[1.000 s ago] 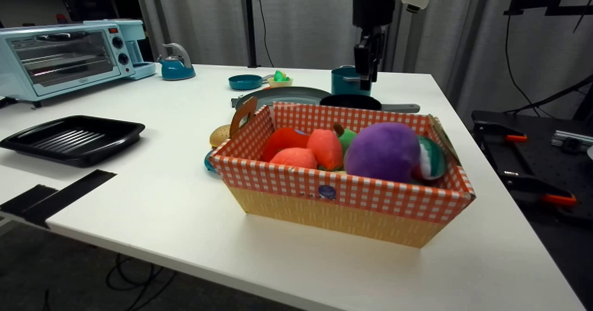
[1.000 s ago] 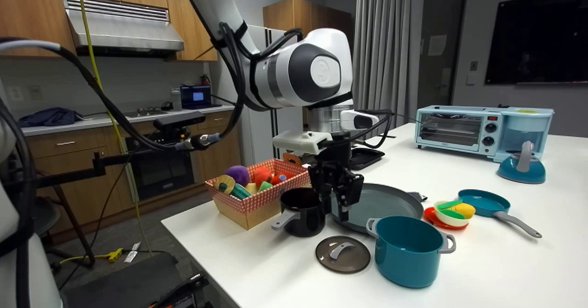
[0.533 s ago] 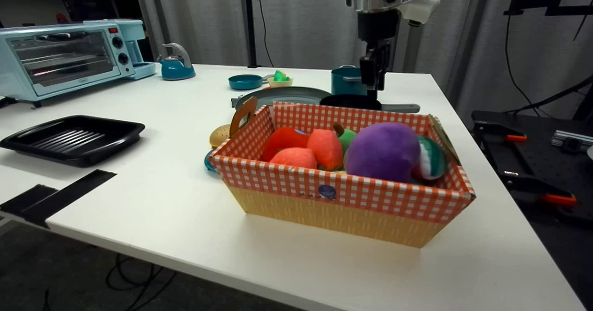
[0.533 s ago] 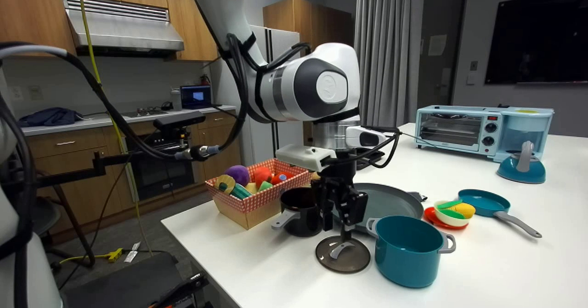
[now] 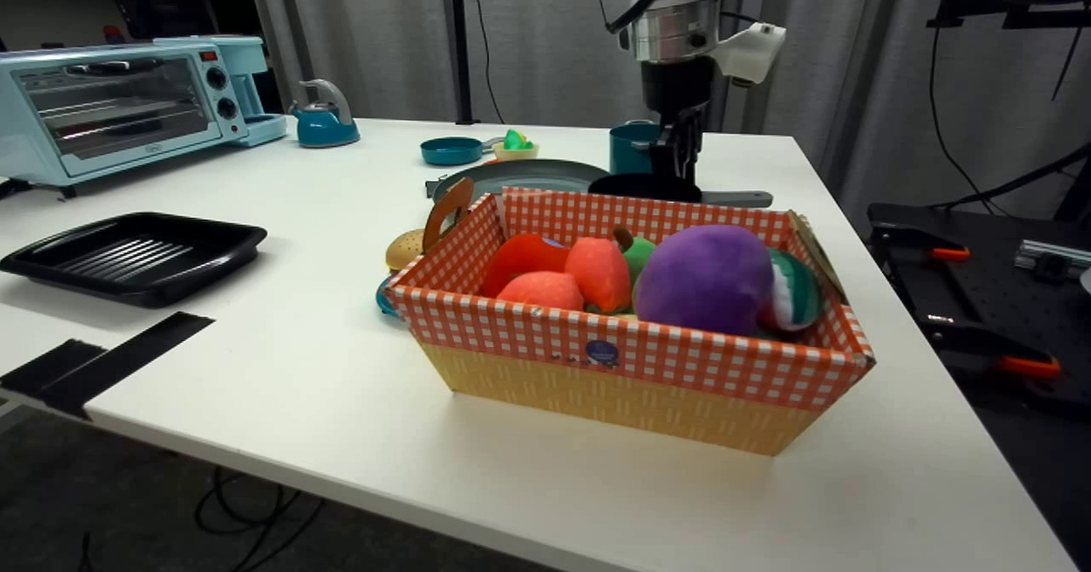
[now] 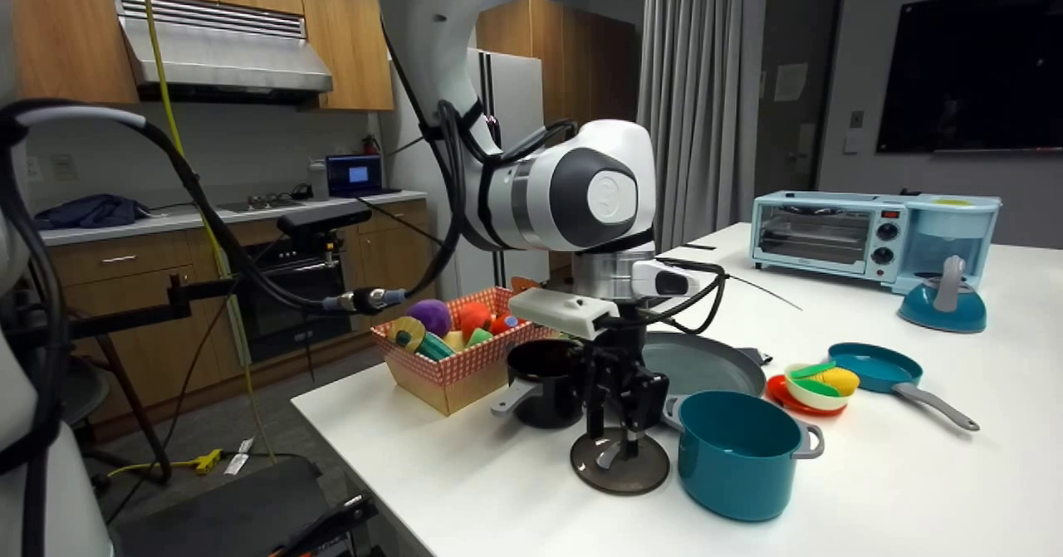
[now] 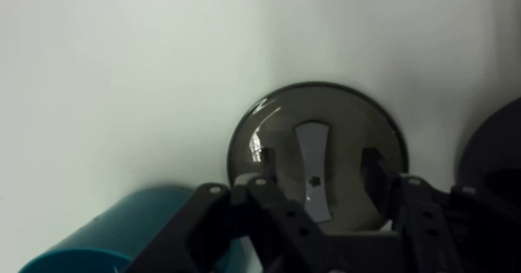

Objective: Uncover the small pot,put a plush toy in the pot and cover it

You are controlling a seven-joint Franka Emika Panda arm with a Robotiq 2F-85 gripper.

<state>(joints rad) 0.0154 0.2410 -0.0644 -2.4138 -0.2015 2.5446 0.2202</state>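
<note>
Lowered a fair bit since earlier, the fingers [image 7: 376, 183] are spread apart either side of the grey handle [image 7: 315, 163] on the lid [image 7: 348, 143], laid flat on the tabletop [image 6: 498, 482] just beside the uncovered teal pot [image 6: 735, 466].

Lid [image 7: 313, 151] partly behind fingers [image 7: 375, 183]

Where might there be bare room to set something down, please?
Bare tabletop lies between the black baking tray and toy burger, and between the toaster oven and large grey pan. It's crowded around the end effector: smoky lid, teal pot and black saucepan.
</note>
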